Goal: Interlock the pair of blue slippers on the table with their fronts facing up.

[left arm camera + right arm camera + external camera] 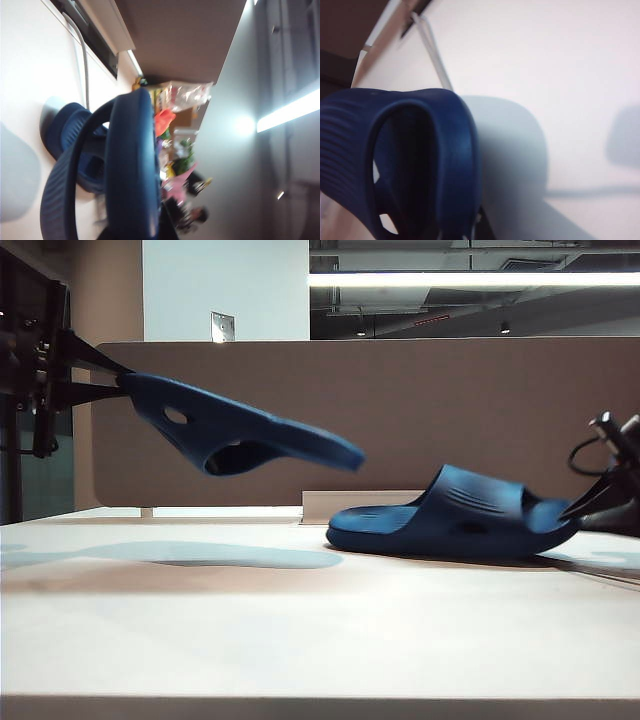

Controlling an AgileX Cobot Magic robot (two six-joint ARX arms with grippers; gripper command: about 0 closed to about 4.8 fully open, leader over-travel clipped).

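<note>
My left gripper (118,383) clamped 1 slipper (240,430) aloft, tilted for mating; my right gripper (585,505) pinched the other slipper's (455,515) toe on the table (300,630).

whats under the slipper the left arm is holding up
Only bare table and the raised slipper's shadow; nothing sits beneath it. The other slipper rests off to the right at the right gripper. The right gripper is shut on its toe.
</note>
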